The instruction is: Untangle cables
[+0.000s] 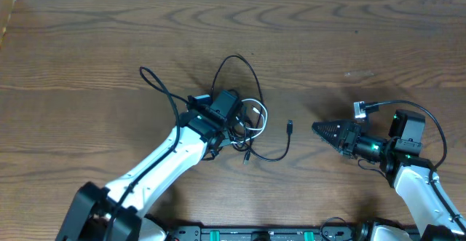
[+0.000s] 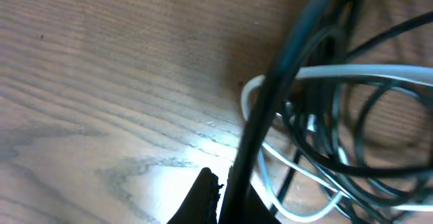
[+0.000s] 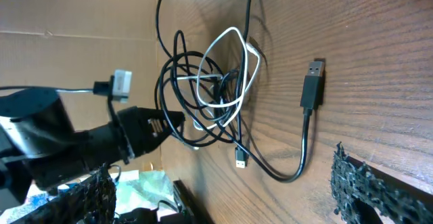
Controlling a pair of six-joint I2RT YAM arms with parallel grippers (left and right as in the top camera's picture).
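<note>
Legible text, labels, brands, numbers, signs: none in any view. Cables (image 1: 251, 116): no readable marking. Table (image 1: 87, 37): plain wood grain, no lettering.

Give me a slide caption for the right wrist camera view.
Tangled black and white cables on the wooden table, a black USB plug lying free beside them.

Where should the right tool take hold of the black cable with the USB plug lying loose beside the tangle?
Grip the straight cord just behind the USB plug, coming from the right, away from the tangle. That stretch lies alone on bare table, so no other loop gets pinched.
</note>
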